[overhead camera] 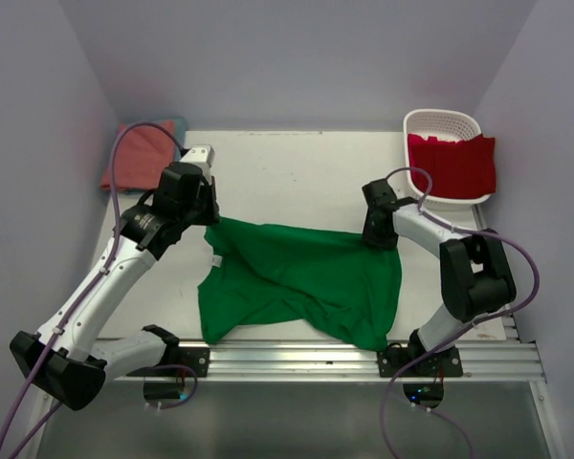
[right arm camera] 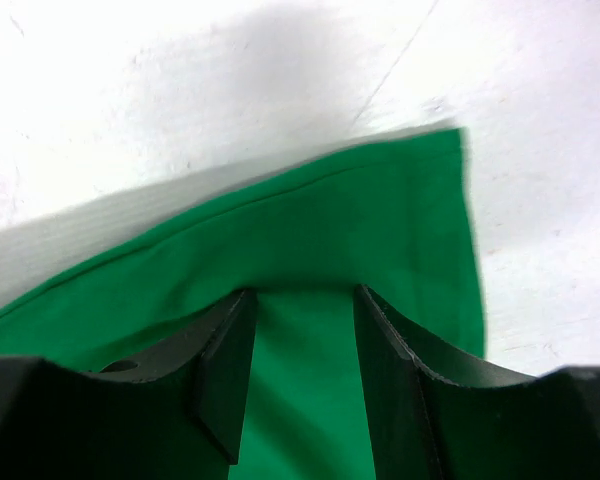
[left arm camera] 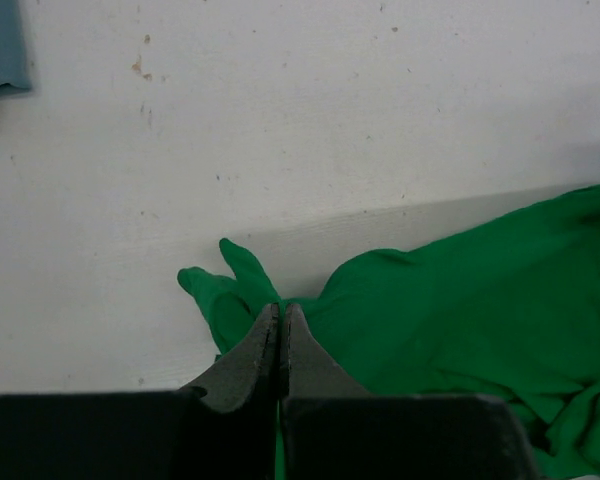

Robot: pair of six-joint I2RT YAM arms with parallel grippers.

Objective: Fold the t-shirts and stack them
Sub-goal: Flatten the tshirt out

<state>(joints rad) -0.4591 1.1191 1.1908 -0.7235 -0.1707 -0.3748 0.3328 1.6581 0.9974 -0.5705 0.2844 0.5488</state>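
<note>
Green t-shirt [overhead camera: 301, 277]: we found it rumpled on the table [overhead camera: 297, 172].
Left gripper [left arm camera: 278, 315]: pressed together, pinching a corner.
Right gripper [right arm camera: 302, 300]: jaws apart over the hem.
Advice: we recommended closing squarely before lifting.

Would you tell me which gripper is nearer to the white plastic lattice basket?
Right. The right gripper is at the green cloth t-shirt's far right corner, close in front of the basket; the left gripper pinches its far left corner, well away.
</note>
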